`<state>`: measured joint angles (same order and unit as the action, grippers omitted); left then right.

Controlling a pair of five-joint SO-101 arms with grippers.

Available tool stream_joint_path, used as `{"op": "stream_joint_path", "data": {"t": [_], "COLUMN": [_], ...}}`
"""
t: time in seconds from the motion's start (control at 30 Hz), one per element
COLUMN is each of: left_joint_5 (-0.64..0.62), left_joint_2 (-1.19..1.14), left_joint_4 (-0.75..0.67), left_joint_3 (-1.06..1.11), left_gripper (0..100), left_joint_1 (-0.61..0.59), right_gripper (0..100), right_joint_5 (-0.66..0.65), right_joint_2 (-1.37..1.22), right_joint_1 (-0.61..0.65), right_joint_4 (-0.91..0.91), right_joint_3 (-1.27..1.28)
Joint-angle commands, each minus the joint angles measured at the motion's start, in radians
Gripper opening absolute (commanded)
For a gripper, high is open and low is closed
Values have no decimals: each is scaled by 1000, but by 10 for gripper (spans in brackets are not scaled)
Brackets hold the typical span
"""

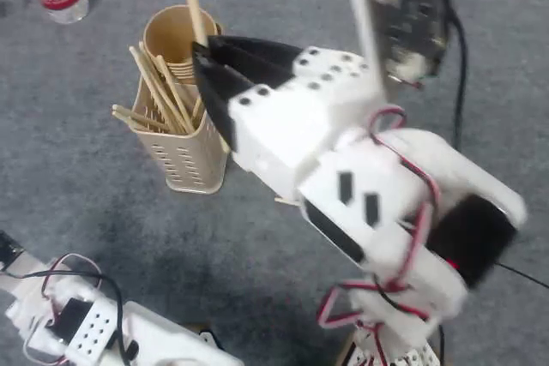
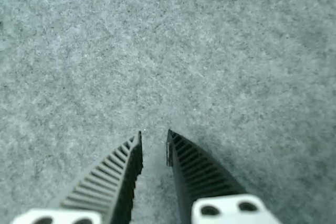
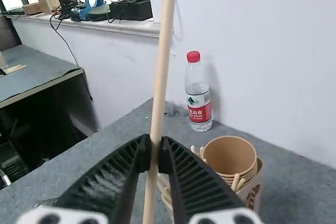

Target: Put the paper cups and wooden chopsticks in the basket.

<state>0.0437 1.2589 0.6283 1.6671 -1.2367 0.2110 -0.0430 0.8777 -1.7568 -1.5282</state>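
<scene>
Wooden chopstick (image 3: 160, 66): pale, slender, straight

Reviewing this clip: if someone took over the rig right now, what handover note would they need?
Right gripper: shut on one wooden chopstick, held upright above the basket.
Left gripper: empty, jaws slightly apart, over bare grey mat.
Done: stacked paper cups and a bundle of chopsticks stand in the basket.
Left: lower the held chopstick into the basket and release it, then check the mat hidden under the right arm for strays.
</scene>
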Motion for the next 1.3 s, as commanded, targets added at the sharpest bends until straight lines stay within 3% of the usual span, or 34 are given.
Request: {"op": "stream_joint_path", "data": {"t": [0.0, 0.2, 0.53, 0.67, 0.9, 1.03, 1.13, 1.27], "left_joint_5": [8, 8, 8, 8, 8, 8, 8, 8], "left_joint_2": [9, 9, 9, 9, 9, 9, 9, 9], "left_joint_4": [-21, -20, -20, -20, -20, -20, -20, -20], "left_joint_3": [-5, -5, -5, -5, -5, -5, -5, -5], "left_gripper": [70, 70, 70, 70, 70, 70, 70, 70], "left_joint_1": [-9, -9, -9, -11, -11, -11, -11, -11], "right_gripper": [7, 7, 7, 7, 7, 7, 7, 7], "right_joint_5": [-18, -14, -15, -12, -29, -173, -236, -287], "right_joint_2": [174, 498, 759, 759, 739, 607, 478, 340], "right_joint_1": [53, 74, -7, -7, -7, -5, 13, 77], "right_joint_4": [-39, -33, 205, 530, 1305, 1690, 1900, 2040], "right_joint_3": [226, 674, 1039, 1280, 1754, 1964, 2010, 2008]}}
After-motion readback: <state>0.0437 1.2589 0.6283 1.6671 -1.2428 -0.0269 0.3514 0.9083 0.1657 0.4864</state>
